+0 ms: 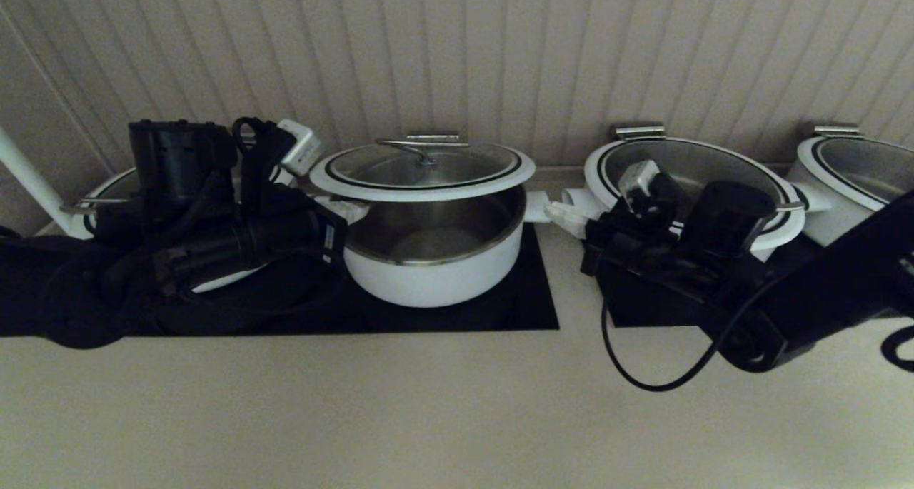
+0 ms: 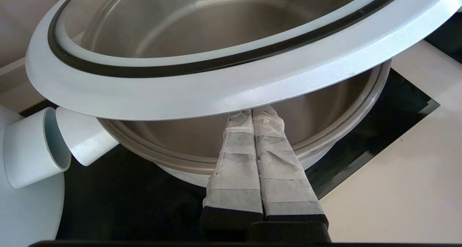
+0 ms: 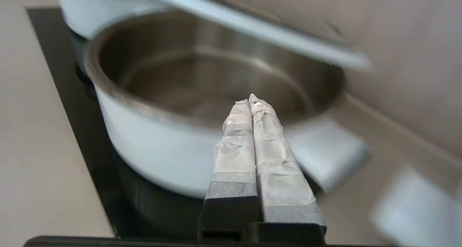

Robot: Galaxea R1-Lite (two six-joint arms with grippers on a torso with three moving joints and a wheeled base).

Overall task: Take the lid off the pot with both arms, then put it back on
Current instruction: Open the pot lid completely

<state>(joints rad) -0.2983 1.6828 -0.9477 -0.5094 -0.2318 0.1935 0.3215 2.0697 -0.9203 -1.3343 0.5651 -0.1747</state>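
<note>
Left gripper (image 2: 252,115): taped fingers pressed flat together, nothing between them. Tips sit under the near edge of the lid (image 2: 223,84), touching or almost touching the underside of its white rim; contact itself is hard to confirm from the left wrist view.

Right gripper (image 3: 249,100): fingers likewise closed against each other, empty. Tips poised at the pot's (image 3: 151,139) rim beside one stubby side handle (image 3: 332,157), below the raised lid edge (image 3: 252,27). This view is blurred, so whether the tips touch the lid cannot be told.

Head view: the lid (image 1: 423,169) is still at the pot's back rim, with an open gap at the front showing the steel interior. It appears tilted, front edge up, a gripper at each side: left gripper (image 1: 341,207) at the pot's left, right gripper (image 1: 560,214) at its right.

Lid: glass centre, broad white rim, thin black ring, curved steel handle (image 1: 421,146) in the middle.

Pot: white outside, steel inside, standing on a black cooktop panel (image 1: 528,296) set in a pale counter (image 1: 428,403). A wider lidded pan (image 1: 692,182) stands to the right, behind the right arm.
</note>
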